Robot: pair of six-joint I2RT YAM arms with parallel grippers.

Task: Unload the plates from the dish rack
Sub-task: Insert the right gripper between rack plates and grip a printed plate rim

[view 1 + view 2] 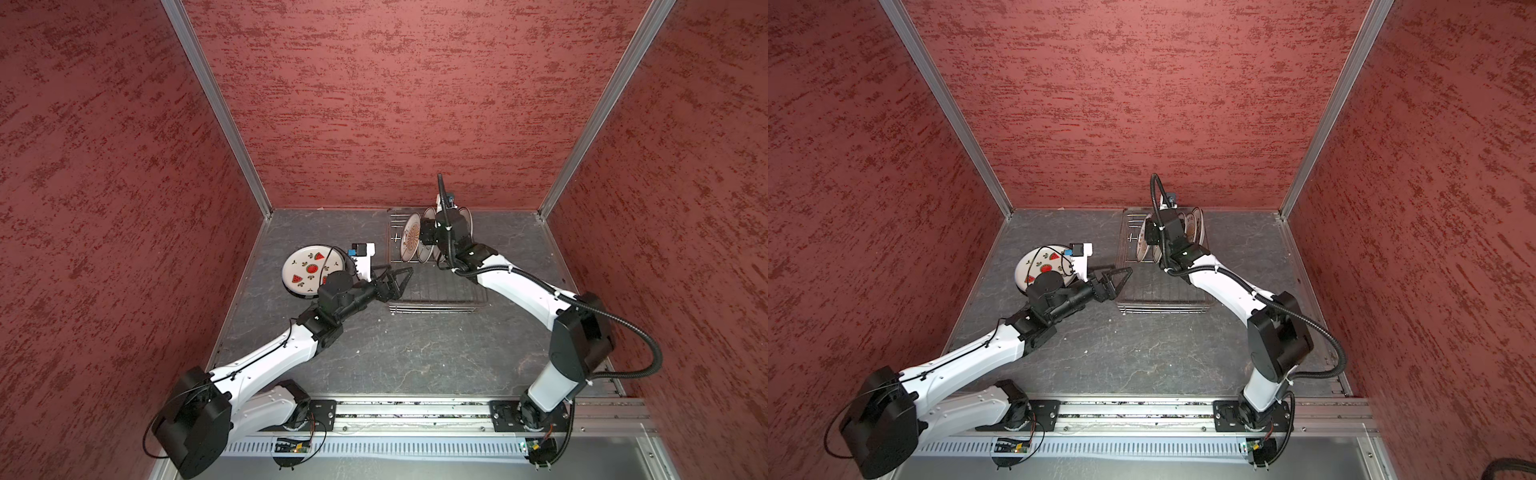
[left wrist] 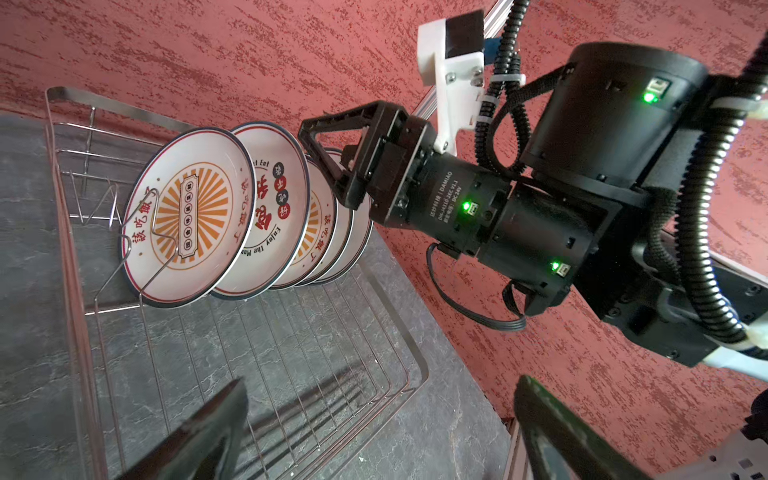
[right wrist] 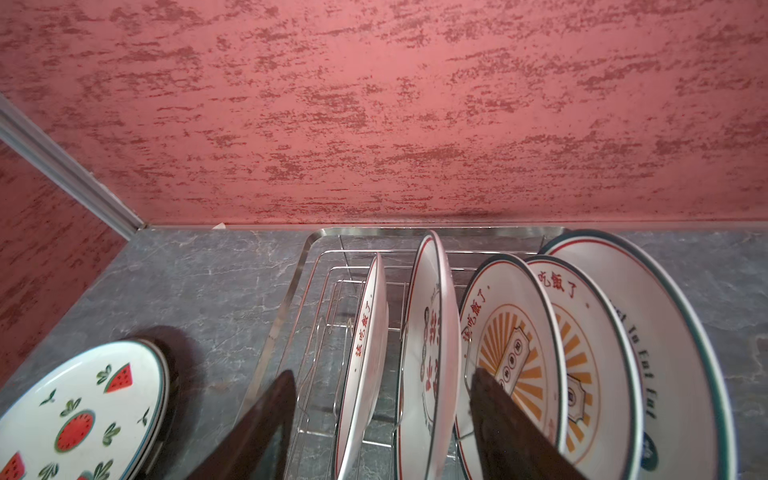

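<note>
On the left of the grey tabletop (image 1: 415, 357) the watermelon plate (image 1: 307, 266) is lying flat and face up, apart from the rack; a dark rim (image 1: 300, 294) is peeking out under its near edge in both top views, and the right wrist view is showing a second rim line just beneath the plate.

Just right of that plate the left gripper (image 1: 401, 278) is hovering over the left edge of the dish rack (image 1: 436, 309). The top views are giving only a side-on look at it, whereas the left wrist view is showing its fingers (image 2: 208, 428) spread wide, with nothing between them but rack wire and tabletop.

In the far half of the rack five plates (image 2: 316, 232) are standing on edge and leaning. In both top views the right arm's wrist is covering most of them, leaving the front sunburst plate (image 1: 412, 237) clear; the left wrist view is laying out the whole row, with the red-character plate (image 2: 270, 208) second.

The right gripper (image 3: 384, 374) is hanging over that row. Only the right wrist view is showing both its fingers (image 3: 507, 428); they are standing partly open, straddling the sunburst plate and the red-character plate. A clear gap is showing beside the outer finger, so they are clamping neither plate.
</note>
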